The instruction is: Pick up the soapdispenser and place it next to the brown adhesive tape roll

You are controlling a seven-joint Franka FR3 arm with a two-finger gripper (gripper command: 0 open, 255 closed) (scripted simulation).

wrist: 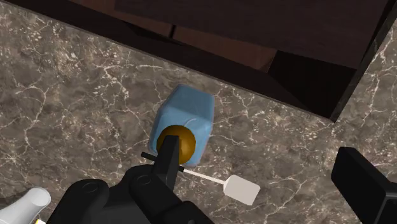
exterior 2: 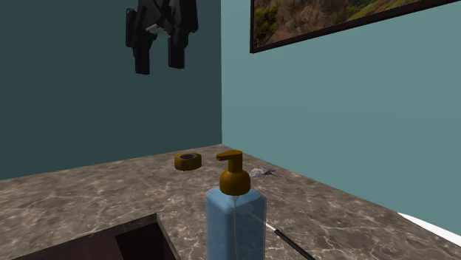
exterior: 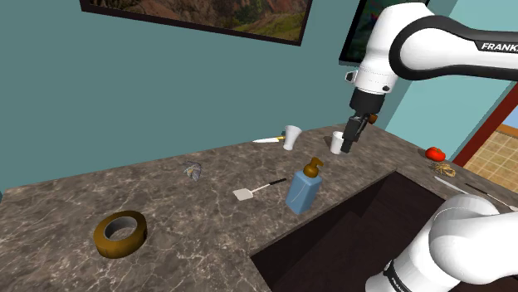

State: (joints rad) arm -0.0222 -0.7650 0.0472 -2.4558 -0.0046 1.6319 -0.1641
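Observation:
The soap dispenser [exterior: 302, 189] is a blue bottle with a brown pump. It stands upright on the dark marble counter near the sink's corner, and it is also close up in the second exterior view [exterior 2: 235, 218]. The brown tape roll [exterior: 121, 233] lies flat far toward the shoulder view's left, and appears behind the bottle [exterior 2: 189, 161]. My gripper [exterior: 349, 148] hangs open and empty well above the counter, up and to the right of the bottle in the shoulder view. In the wrist view the dispenser [wrist: 186, 118] sits below, by one of the fingers [wrist: 168, 167], with the gripper [wrist: 264, 179] apart from it.
A dark sink [exterior: 349, 240] opens beside the bottle. A white spatula [exterior: 256, 191] lies just left of it. Two white cups [exterior: 291, 137] [exterior: 338, 142] stand near the wall, a small grey object [exterior: 193, 172] lies further left, and a red tomato [exterior: 434, 153] sits at the right.

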